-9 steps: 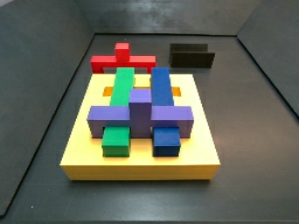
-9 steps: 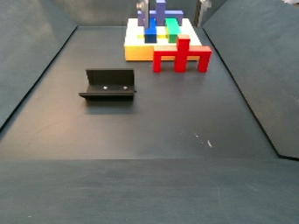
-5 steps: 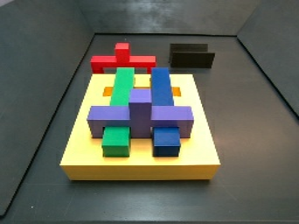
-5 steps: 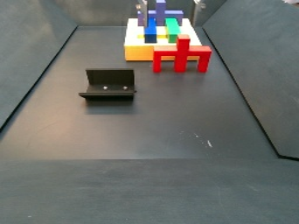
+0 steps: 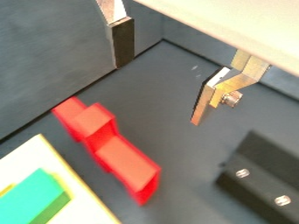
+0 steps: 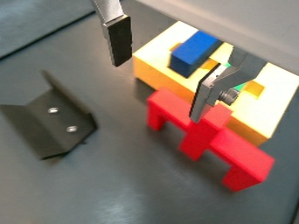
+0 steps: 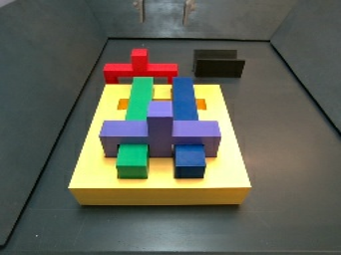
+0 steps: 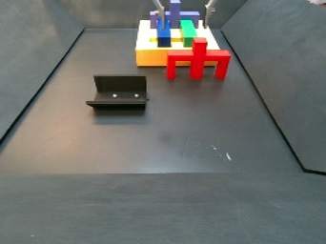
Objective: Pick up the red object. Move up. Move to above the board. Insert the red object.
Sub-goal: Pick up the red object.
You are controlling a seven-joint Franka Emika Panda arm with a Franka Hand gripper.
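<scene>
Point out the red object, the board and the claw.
red object (image 8: pixel 199 63): side view, its crossbar.
board (image 7: pixel 160 185): side view, bare yellow front edge.
claw (image 6: pixel 162 63): wrist view, midway between fingertips, above the floor, open.

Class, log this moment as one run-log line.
tool: open, empty, above floor | red object: on floor beside board | stage: pick pending

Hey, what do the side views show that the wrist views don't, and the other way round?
Only the side views show the whole board with its purple block, plus the long green and blue blocks. Only the wrist views show the gripper up close, fingers open, holding nothing, above the floor. Both show the red object lying beside the board, and the fixture.
</scene>
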